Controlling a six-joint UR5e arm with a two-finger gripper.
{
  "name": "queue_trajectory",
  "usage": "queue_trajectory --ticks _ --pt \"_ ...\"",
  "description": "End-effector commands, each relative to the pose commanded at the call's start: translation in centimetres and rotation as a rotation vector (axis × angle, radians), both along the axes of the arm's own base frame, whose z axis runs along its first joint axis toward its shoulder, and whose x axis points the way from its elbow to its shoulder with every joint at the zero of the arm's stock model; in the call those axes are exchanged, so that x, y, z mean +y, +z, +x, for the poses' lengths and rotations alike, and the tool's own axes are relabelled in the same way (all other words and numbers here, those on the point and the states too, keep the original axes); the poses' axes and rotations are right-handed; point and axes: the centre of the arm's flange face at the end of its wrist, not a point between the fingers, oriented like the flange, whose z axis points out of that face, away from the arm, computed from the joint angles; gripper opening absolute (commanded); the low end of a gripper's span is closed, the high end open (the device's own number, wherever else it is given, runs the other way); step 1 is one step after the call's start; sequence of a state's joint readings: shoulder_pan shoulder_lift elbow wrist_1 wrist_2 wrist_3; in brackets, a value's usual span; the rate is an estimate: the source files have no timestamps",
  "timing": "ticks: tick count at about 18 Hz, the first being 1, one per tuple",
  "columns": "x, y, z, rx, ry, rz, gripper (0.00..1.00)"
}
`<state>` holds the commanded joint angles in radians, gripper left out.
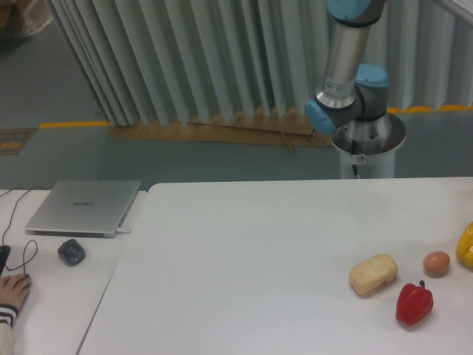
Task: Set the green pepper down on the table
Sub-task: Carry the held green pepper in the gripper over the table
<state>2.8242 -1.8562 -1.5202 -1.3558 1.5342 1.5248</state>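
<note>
The fixed camera gave me the white table [244, 251] with a red pepper [414, 304] at about 4 o'clock, a bread roll [373, 274] just beside it at its 10 o'clock, a brown egg [437, 262] at its 1 o'clock, and a yellow pepper [466, 246] cut off by the right edge. I saw no green pepper anywhere. Only the arm's base and lower joints [347, 103] showed at 1 o'clock; the claw was out of frame, so I couldn't judge it.
</note>
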Motion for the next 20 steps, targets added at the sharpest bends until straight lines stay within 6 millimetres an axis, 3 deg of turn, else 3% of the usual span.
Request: queue_trajectory --ticks 6,20 --pt "4.8 0.8 4.2 -0.032 -0.100 -0.011 0.11" --pt "11.7 1.6 10.8 -0.018 -0.255 -0.010 0.11"
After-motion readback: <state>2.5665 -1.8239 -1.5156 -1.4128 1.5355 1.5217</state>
